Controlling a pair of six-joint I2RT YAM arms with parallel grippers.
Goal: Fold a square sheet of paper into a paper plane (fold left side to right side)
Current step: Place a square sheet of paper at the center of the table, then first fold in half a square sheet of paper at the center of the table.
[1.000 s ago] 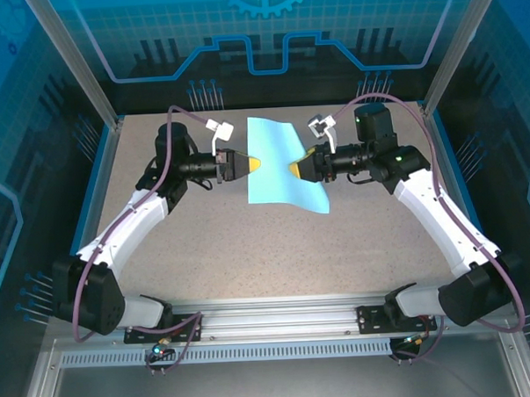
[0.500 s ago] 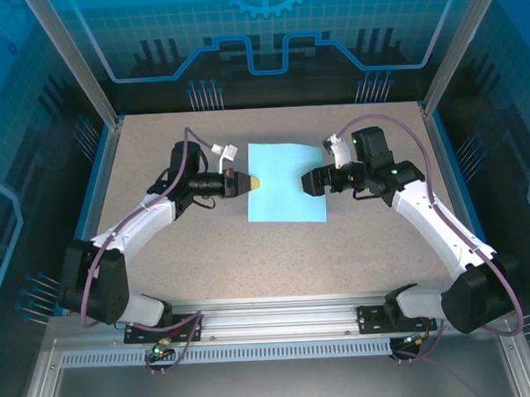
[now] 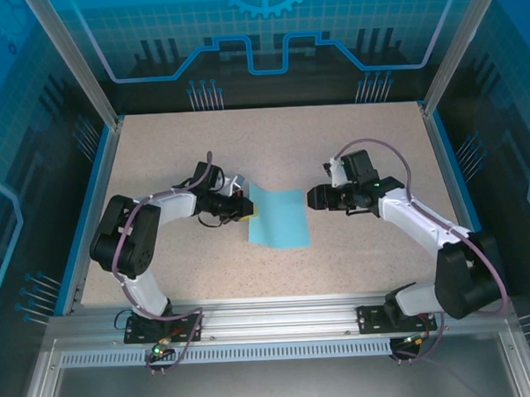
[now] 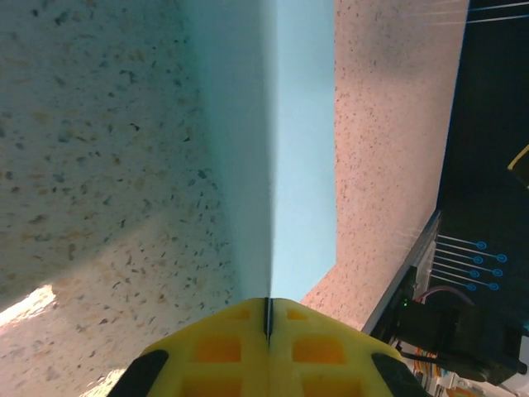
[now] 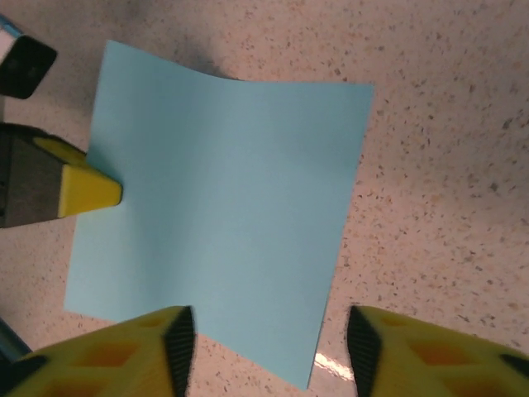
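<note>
The left claw (image 3: 247, 209) is pressed together, pinching the left edge of the blue sheet (image 3: 280, 221). The right claw (image 3: 312, 199) is spread just off the sheet's right edge, with bare tabletop (image 3: 359, 142) around the sheet.

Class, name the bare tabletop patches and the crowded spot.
Free: the tabletop beyond the sheet of paper, and the strip between it and the near rail. Crowded: the middle, left pincer and right pincer flanking it.
</note>
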